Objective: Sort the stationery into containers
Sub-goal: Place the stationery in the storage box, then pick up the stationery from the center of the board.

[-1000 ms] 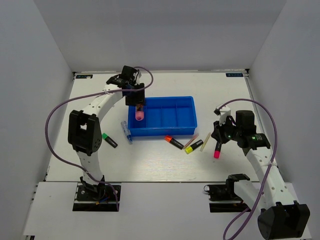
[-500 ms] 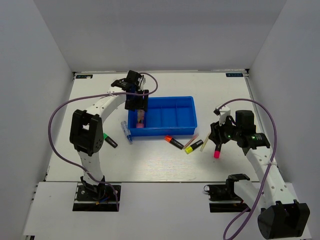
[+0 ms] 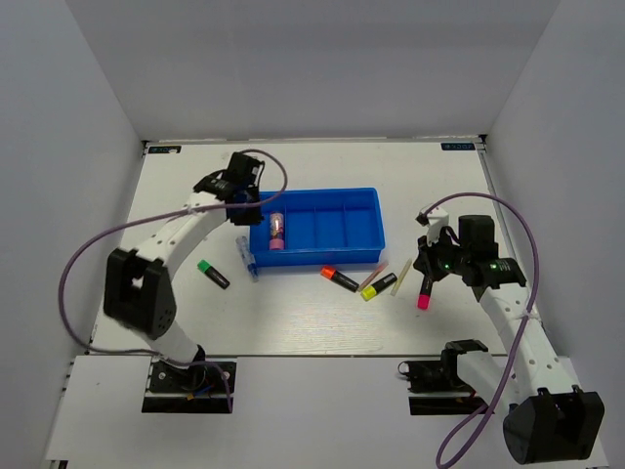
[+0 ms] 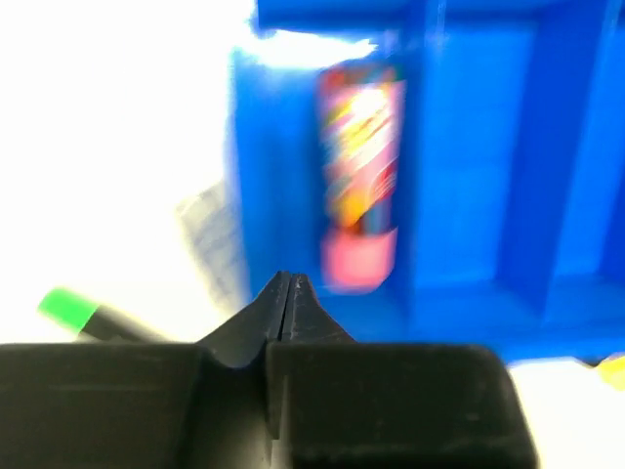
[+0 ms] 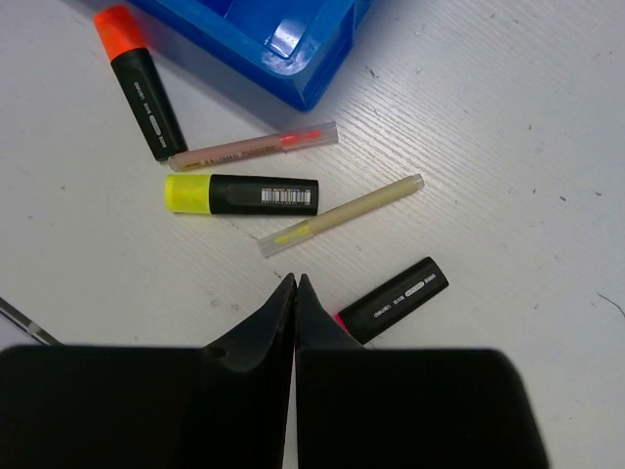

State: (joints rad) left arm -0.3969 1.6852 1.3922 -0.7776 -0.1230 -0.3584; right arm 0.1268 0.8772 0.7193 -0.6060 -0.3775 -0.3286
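we find the pink tube (image 3: 277,233) now lying in the tray's (image 3: 367,198) left compartment; left gripper (image 4: 289,288) withdrawn, right gripper (image 5: 295,285) likewise pressed together, empty; markers (image 3: 340,278) remain outside.

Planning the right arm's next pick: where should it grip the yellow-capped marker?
Likely the black barrel's middle, from straight above, jaws across its width: the yellow-capped marker lies flat with both long sides exposed. Pinkish stick and yellowish stick lie close, so open only slightly.
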